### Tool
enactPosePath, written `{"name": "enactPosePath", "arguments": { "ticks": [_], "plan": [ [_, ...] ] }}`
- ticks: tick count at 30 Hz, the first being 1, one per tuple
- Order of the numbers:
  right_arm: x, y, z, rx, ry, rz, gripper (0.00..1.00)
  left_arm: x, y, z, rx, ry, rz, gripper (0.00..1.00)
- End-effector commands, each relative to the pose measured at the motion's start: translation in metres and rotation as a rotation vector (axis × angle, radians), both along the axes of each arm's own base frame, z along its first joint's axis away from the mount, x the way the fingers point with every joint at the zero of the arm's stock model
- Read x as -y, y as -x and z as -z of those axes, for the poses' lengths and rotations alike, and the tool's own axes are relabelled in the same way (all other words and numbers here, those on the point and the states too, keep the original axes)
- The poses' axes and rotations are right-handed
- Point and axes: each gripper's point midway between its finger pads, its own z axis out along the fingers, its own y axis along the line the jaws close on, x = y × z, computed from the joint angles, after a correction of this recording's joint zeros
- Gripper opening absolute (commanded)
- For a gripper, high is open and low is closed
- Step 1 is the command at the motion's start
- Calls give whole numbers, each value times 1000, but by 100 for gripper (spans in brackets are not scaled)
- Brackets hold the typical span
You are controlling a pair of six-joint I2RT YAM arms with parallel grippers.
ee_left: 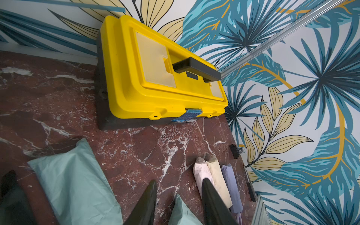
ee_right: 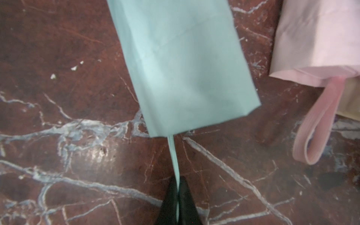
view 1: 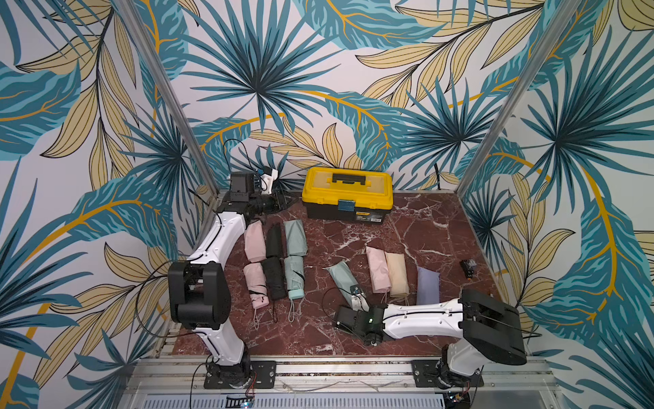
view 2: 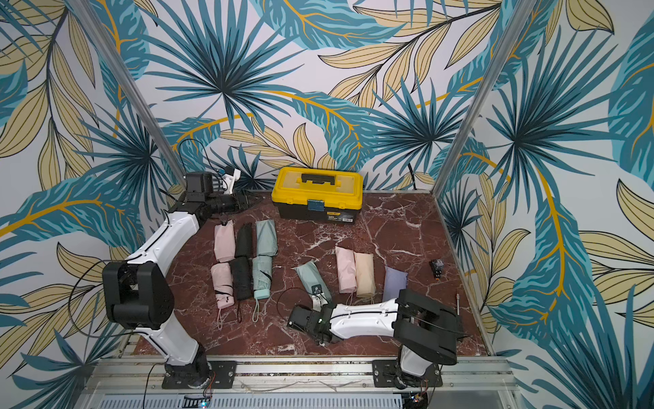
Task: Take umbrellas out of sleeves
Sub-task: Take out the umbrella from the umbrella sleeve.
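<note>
Right claw point(ee_right: 177, 180) is pressed tight together, pinching the thin mint strap point(ee_right: 173, 153) right at its tips, low over the marbled table point(ee_right: 68, 155). Straight ahead of those tips the strap runs into the open mouth of the mint sleeve point(ee_right: 185, 68), which lies slanted on the table with the umbrella's body hidden inside. Off to one side of the claw sits the full pink sleeve point(ee_right: 315, 39), its pink loop point(ee_right: 311, 136) flopped out on the table, clear of the claw. Past that, in a top view, the beige sleeve point(view 1: 397, 274) lies touching the pink one, and the lilac sleeve point(view 1: 428, 285) lies farther along, close to this arm's white forearm. Well away on the claw's other side three umbrellas are out: pink umbrella point(view 1: 255, 283), black umbrella point(view 1: 274, 279), mint umbrella point(view 1: 294, 279), each with its flat empty sleeve lying just beyond it. Over at the back corner the left claw point(ee_left: 180, 182) hangs with its fingers point(ee_left: 150, 202) spread apart, gripping nothing, and the yellow-lidded toolbox point(ee_left: 155, 81) sits ahead of its tips against the wall.
</note>
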Motion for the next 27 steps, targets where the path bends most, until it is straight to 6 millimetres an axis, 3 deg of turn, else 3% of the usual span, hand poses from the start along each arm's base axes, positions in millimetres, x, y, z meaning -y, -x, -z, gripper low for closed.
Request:
{"name": "enactPosePath", "arguments": {
  "ticks": [1,7,14,20,27],
  "plan": [
    [24,16,6,-64,75,-55,0,0,-5,-11,50,-15,2,40],
    [18,15,-10,-38,59,-184,0,20,3,-17,96,-60,28,40],
    [8,10,-12,-7,20,-212,0,44,19,0,54,-74,56,39],
    [14,1,-15,27,1,-141,0,58,56,38,-23,-116,77,39],
    [36,-7,-20,57,-48,-44,0,98,127,85,-45,-281,283,39]
  ]
}}
